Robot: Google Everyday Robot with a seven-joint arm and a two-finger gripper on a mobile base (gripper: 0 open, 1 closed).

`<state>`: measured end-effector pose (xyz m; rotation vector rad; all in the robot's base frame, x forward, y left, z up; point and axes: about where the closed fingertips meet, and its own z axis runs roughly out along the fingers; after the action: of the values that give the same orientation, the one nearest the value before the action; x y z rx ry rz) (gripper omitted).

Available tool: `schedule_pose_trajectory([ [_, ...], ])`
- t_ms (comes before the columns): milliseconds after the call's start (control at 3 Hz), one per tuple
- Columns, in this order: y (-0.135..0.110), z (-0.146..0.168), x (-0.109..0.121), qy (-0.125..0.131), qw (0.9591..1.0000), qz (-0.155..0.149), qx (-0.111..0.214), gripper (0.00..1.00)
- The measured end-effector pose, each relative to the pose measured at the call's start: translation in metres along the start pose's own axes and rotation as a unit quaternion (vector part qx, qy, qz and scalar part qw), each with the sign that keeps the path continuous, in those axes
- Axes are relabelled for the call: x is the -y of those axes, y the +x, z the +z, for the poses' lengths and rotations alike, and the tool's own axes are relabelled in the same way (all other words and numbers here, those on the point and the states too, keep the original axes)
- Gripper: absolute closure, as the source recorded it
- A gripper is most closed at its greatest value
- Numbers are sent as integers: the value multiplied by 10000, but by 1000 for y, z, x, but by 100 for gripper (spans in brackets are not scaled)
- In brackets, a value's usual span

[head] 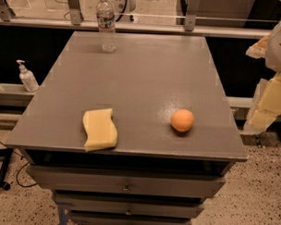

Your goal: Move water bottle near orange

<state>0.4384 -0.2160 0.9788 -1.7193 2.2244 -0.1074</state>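
The water bottle [106, 23] is clear ribbed plastic with a white cap and a white, red-marked label. It stands upright at the far edge of the grey table top [142, 72], left of centre. The orange [182, 120] is a small round fruit resting on the table near the front right. The two are far apart, across the table's diagonal. My gripper [268, 103], white with pale yellow parts, hangs at the right edge of the view, beyond the table's right side and partly cut off. It touches nothing.
A pale yellow wavy-edged sponge [99, 128] lies near the front left of the table. A small white pump dispenser bottle [26, 76] stands on a ledge left of the table. Drawers [126, 183] sit below the top. A rail runs behind the table.
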Motion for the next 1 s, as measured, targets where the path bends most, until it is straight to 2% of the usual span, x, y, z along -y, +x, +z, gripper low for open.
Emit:
schedule_pose_trajectory([
  [333,0,0,0,0,10000,0,0,0],
  [667,-5,4,8,114,9998,16,175,0],
  [1000,-16,18,34,311,9973,112,660,0],
])
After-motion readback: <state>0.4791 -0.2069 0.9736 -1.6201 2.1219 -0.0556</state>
